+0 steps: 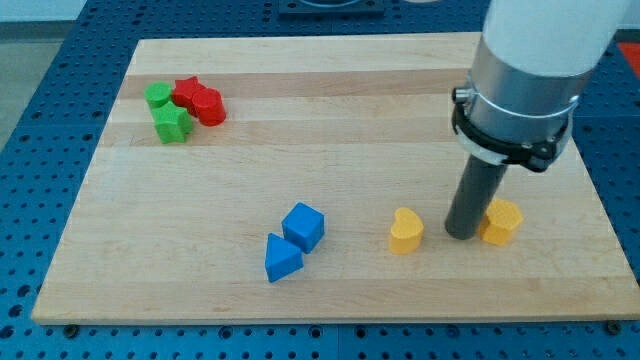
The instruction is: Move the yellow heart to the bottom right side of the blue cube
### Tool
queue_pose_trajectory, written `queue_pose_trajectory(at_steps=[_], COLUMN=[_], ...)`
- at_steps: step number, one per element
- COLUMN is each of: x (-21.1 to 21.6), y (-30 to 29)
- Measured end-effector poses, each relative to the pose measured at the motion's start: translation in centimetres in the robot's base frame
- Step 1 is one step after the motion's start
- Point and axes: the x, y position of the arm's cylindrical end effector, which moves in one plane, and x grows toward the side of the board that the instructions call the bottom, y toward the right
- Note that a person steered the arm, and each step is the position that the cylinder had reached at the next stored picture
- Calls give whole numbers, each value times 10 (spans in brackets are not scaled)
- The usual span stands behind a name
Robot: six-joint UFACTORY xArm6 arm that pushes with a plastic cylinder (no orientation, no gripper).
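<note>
The yellow heart (405, 231) lies on the wooden board (330, 120), right of centre near the view's bottom. The blue cube (304, 226) sits to its left, about a hundred pixels away. My tip (461, 235) rests on the board just right of the yellow heart, with a small gap between them. The tip stands between the heart and a yellow hexagonal block (501, 221), which it touches or nearly touches.
A blue triangular block (282, 259) lies against the blue cube's lower left. At the view's top left sits a cluster: a green block (157, 96), a green star (172, 124), a red star (186, 92) and a red block (208, 106).
</note>
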Motion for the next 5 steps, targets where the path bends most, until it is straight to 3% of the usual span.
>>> queue_pose_trajectory(at_steps=[3, 4, 5], x=[0, -2, -33], y=[-105, -108, -85])
